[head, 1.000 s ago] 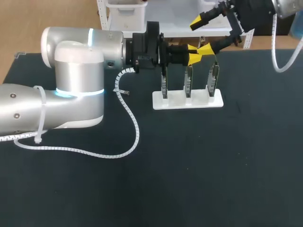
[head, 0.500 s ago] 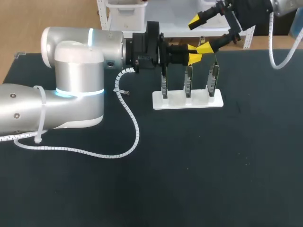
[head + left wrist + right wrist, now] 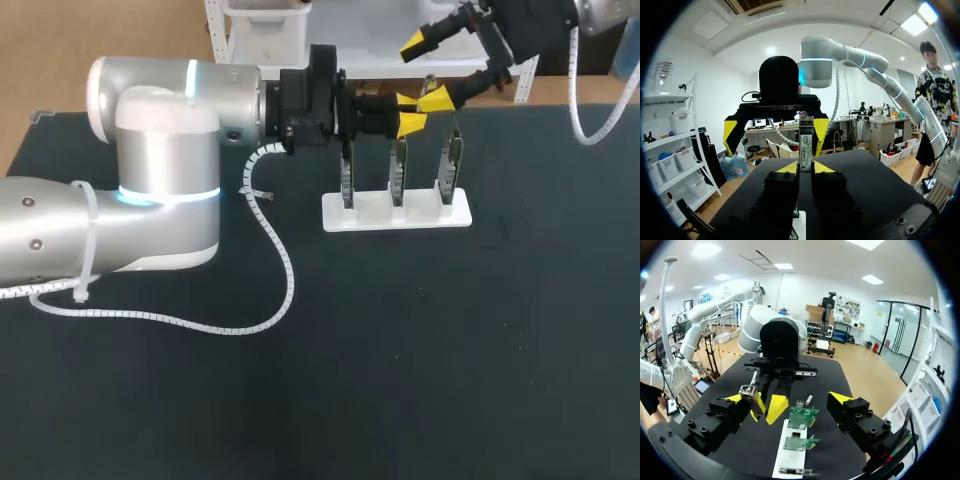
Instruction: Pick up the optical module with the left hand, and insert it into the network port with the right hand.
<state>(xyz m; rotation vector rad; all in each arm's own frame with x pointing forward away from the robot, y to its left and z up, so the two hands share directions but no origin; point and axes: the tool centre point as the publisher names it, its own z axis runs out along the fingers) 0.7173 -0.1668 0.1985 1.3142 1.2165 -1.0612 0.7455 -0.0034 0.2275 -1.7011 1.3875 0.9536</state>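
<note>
One optical module (image 3: pixel 805 141) stands upright between tips of the clenched left pincer (image 3: pixel 805 168); the right pincer (image 3: pixel 786 398) gapes.

A white stand (image 3: pixel 420 213) sits on the black table (image 3: pixel 420 360), toward its far edge.

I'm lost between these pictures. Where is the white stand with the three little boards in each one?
Head view: the white stand sits on the table right of centre, close by the left gripper.
Left wrist view: only a white sliver shows under its own fingers.
Right wrist view: it lies ahead, between the open fingers of the right gripper.
Shared landmark: the yellow tips of the left gripper.
</note>
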